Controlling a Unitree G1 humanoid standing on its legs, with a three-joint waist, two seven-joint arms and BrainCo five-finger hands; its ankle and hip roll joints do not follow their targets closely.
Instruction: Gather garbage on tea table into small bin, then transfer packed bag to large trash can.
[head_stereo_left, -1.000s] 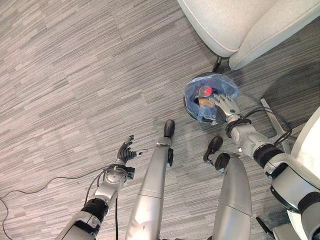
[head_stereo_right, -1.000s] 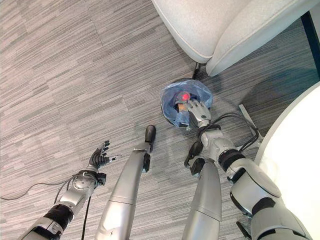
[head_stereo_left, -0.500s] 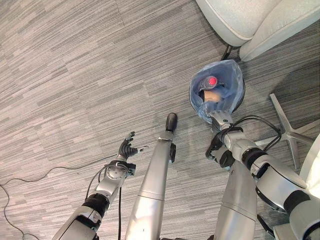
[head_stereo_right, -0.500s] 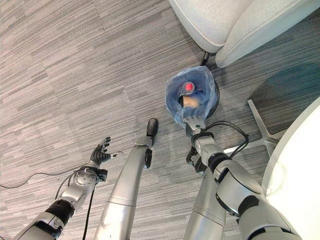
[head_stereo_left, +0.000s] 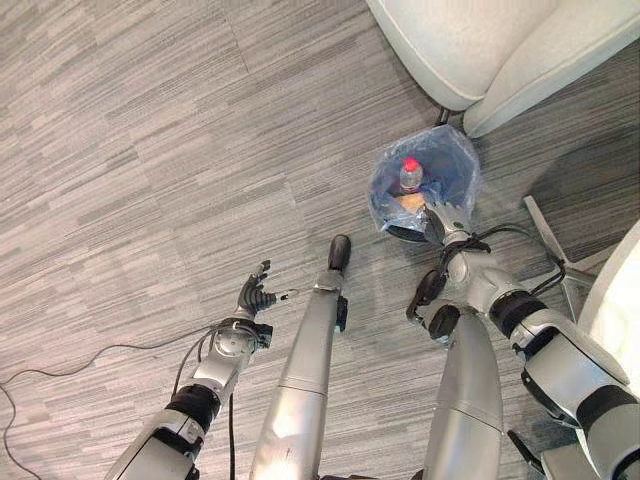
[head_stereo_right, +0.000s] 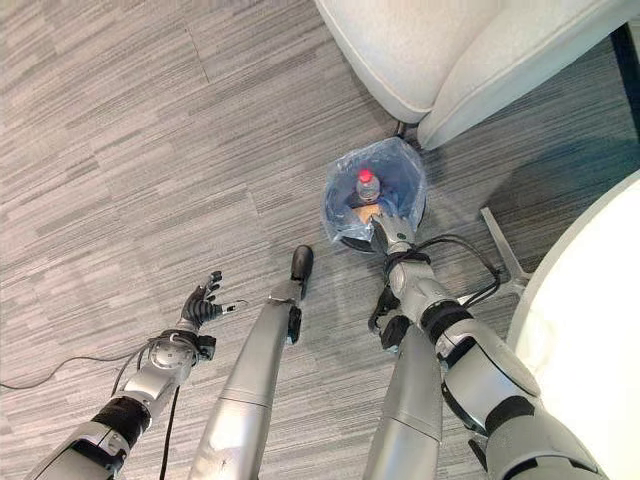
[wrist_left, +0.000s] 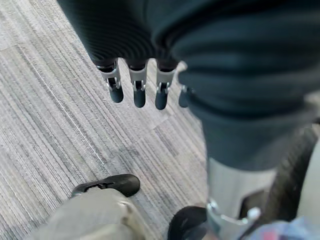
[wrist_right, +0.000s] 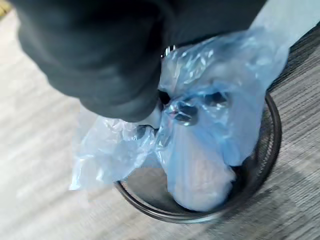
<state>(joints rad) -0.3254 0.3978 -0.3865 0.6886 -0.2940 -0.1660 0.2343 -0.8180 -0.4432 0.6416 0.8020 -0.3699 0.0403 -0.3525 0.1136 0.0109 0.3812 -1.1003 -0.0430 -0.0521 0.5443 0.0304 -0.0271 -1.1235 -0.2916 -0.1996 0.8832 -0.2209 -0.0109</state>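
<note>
A small black mesh bin (head_stereo_left: 396, 232) stands on the carpet by the armchair, lined with a blue plastic bag (head_stereo_left: 447, 165). A clear bottle with a red cap (head_stereo_left: 409, 175) stands among the rubbish in the bag. My right hand (head_stereo_left: 443, 220) is at the bag's near edge and shut on the blue film. In the right wrist view its fingers (wrist_right: 186, 114) are wrapped in bunched plastic, and the bag's full bottom (wrist_right: 200, 185) hangs inside the bin's rim (wrist_right: 165, 212). My left hand (head_stereo_left: 254, 298) hovers open over bare carpet far to the left, its fingers (wrist_left: 139, 95) straight.
A light grey armchair (head_stereo_left: 480, 50) stands just behind the bin. A white round table (head_stereo_right: 590, 330) fills the right edge, with a metal chair-base leg (head_stereo_left: 550, 240) on the floor beside the bin. Open carpet (head_stereo_left: 150, 150) lies to the left.
The camera has shifted. My right hand came out of the bag's mouth to its near edge and closed on the film. The bag is now gathered taller and the bottle stands upright.
</note>
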